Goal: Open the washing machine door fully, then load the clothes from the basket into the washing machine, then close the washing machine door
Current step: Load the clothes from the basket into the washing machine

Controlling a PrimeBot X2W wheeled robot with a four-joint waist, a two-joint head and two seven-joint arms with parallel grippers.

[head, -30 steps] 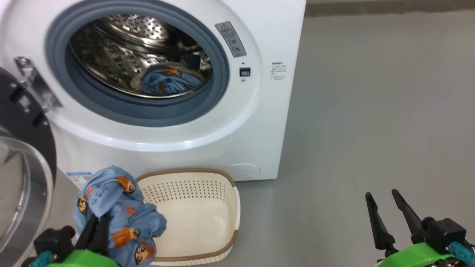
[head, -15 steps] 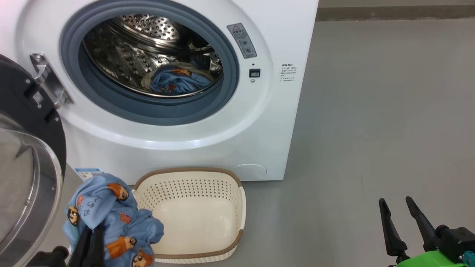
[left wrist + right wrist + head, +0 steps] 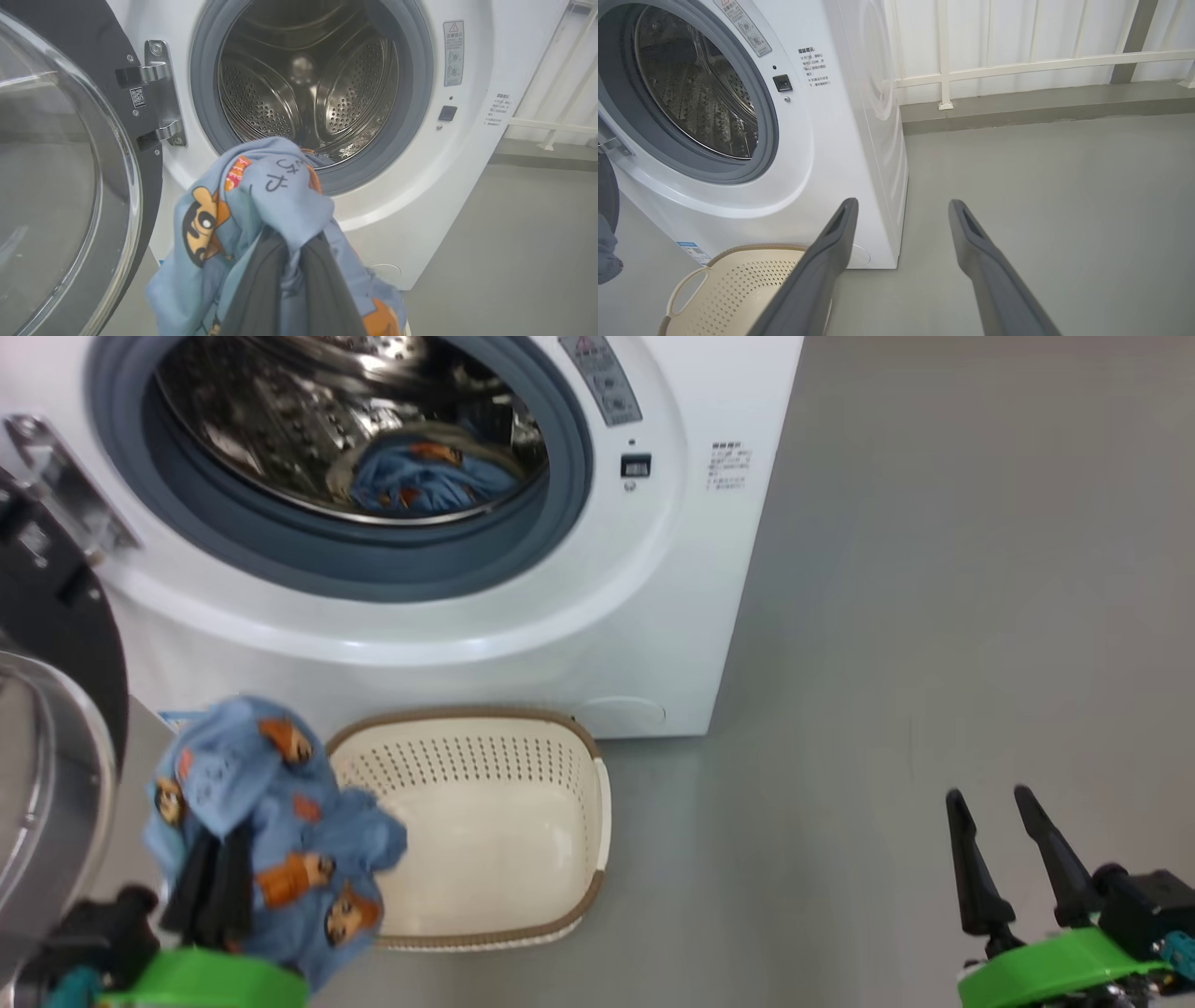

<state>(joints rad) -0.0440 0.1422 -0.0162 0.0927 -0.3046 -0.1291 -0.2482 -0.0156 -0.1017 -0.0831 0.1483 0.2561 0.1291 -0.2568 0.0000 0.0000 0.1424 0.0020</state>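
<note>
1. Door (image 3: 70,635): far left, swung open on its hinge, with the black ring and glass bowl turned toward me.
2. My left tool (image 3: 217,873): lower left, clenched on the blue garment (image 3: 271,784). The printed cloth bunches over both fingers and hangs down around them. It sits between the door and the basket and overlaps the basket's left rim in the head view.
3. Basket (image 3: 485,761): on the floor (image 3: 934,569), just in front of the washer.
4. Washer (image 3: 653,616): mouth uncovered, grey ring around the steel drum (image 3: 261,420). A blue patch shows low in the drum, and it is cloth.
5. My right tool (image 3: 988,795): lower right, fingers spread apart and grasping nothing, above bare floor and well apart from the basket.
</note>
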